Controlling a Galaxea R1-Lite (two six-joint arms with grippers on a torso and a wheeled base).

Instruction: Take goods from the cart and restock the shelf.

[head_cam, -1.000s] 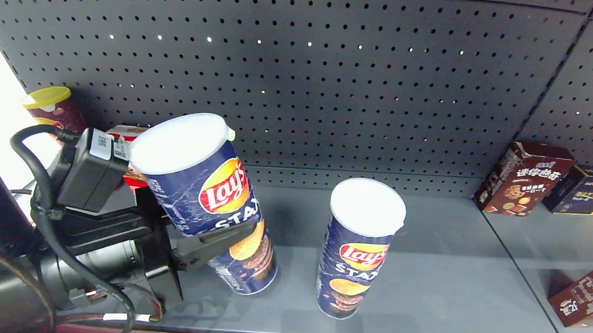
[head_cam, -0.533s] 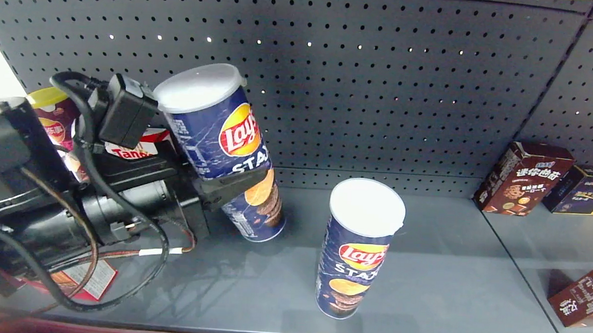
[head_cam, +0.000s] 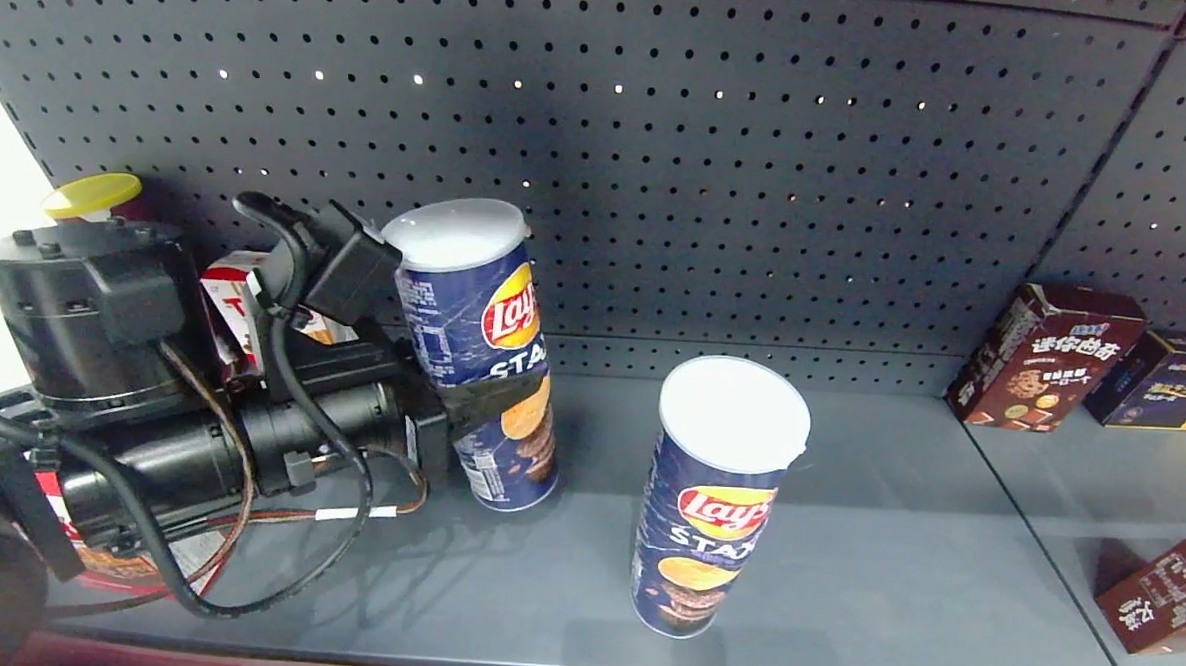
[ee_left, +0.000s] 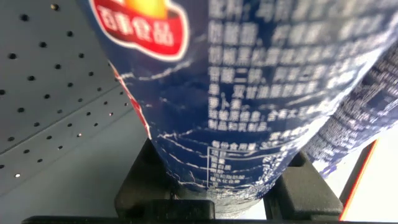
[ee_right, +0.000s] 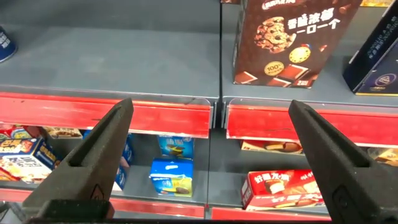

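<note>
Left claw [head_cam: 490, 394] clenched on blue chips can [head_cam: 474, 298], slightly tilted, base at shelf [head_cam: 894, 546], contact unclear | second can [head_cam: 718, 499] upright at 4 o'clock, apart | right claw [ee_right: 211, 109] spread wide, holding nothing

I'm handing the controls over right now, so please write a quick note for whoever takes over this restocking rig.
Left gripper: jaws shut on a blue chip can, held slightly tilted near the pegboard at the back of the shelf. I cannot tell whether its base touches the shelf.
Right gripper: open, empty, facing the red-edged lower shelves.
Done: a second blue chip can stands upright on the shelf, right of and in front of the held one.
Left: set the held can upright, release it, then fetch more goods.
</note>
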